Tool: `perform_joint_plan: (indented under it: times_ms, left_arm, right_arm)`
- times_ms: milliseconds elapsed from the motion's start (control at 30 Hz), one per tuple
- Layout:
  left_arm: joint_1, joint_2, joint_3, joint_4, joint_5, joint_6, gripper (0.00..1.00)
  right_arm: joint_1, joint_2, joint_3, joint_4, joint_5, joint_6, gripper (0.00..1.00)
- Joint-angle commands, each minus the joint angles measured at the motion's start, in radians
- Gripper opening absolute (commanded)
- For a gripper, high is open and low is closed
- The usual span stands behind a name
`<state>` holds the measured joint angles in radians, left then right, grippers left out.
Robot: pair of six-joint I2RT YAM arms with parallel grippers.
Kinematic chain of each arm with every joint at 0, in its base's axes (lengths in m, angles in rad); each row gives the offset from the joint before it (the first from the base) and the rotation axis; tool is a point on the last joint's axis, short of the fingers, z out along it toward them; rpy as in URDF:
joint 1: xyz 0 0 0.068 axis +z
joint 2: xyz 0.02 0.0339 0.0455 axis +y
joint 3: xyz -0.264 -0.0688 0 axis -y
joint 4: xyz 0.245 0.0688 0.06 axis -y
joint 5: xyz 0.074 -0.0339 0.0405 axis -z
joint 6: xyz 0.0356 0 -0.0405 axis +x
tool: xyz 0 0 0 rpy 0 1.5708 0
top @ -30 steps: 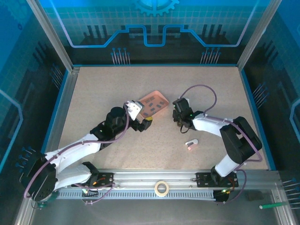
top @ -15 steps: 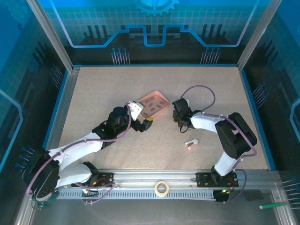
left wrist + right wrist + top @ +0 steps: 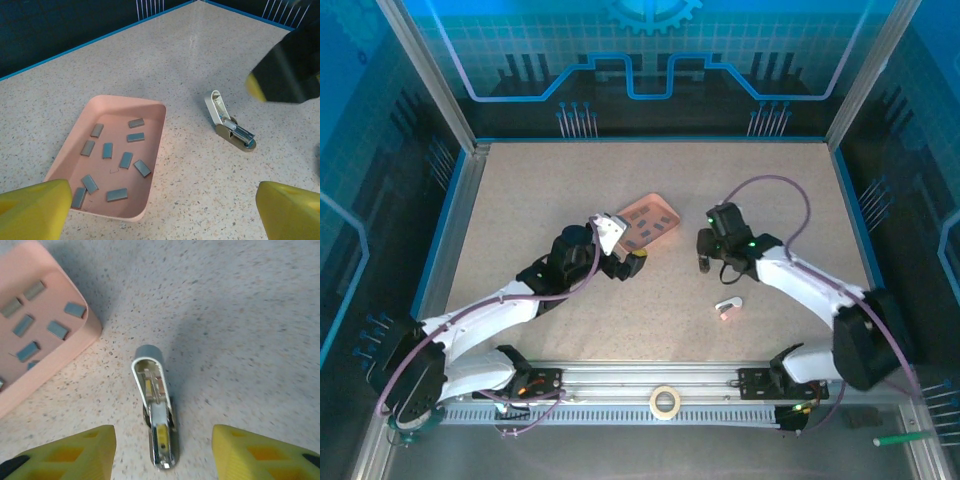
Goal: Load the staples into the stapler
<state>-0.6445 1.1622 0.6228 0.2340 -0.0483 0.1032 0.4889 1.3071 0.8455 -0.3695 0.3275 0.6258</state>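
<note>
Several tiny dark grey staples lie loose in a shallow salmon-pink tray; the staples and the tray also appear at the upper left of the right wrist view. The mini stapler lies on the table just right of the tray. Its white lid is hinged up and the metal channel is bare. The stapler is also in the left wrist view. My right gripper hovers open over it, a finger on each side, not touching. My left gripper is open by the tray's near corner, holding nothing.
A small white and pink object lies on the table right of centre, toward the front. A tape roll rests on the front rail and a green pen lies outside at the lower right. Metal posts and blue walls enclose the speckled table.
The right arm has swung its elbow out to the right and stretched, and its gripper has shifted slightly right. The left arm, the tray and the white and pink object have barely moved.
</note>
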Motion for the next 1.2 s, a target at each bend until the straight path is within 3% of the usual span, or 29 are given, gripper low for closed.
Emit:
perform_joint_plan:
  times_ms: [0, 100, 200, 533, 867, 1167]
  left_arm:
    - [-0.003, -0.014, 0.032, -0.038, 0.007, -0.024, 0.96]
    - [-0.003, -0.015, 0.025, -0.033, 0.020, -0.031, 0.96]
    - [-0.004, -0.013, 0.018, -0.028, 0.034, -0.032, 0.96]
    - [-0.004, -0.012, 0.018, -0.023, 0.048, -0.025, 0.96]
    - [-0.004, -0.009, 0.006, -0.019, 0.043, -0.013, 0.95]
    - [-0.004, -0.008, 0.000, -0.019, 0.036, -0.006, 0.96]
  right_arm:
    - [-0.028, -0.107, -0.022, -0.321, -0.078, 0.127, 0.56]
    - [-0.032, -0.169, -0.059, -0.474, -0.141, 0.215, 0.59]
    - [-0.030, -0.203, -0.116, -0.514, -0.219, 0.272, 0.63]
    - [-0.038, -0.117, -0.198, -0.380, -0.302, 0.299, 0.69]
    - [-0.041, -0.026, -0.170, -0.281, -0.296, 0.244, 0.66]
    - [-0.035, 0.040, -0.140, -0.374, -0.242, 0.199, 0.61]
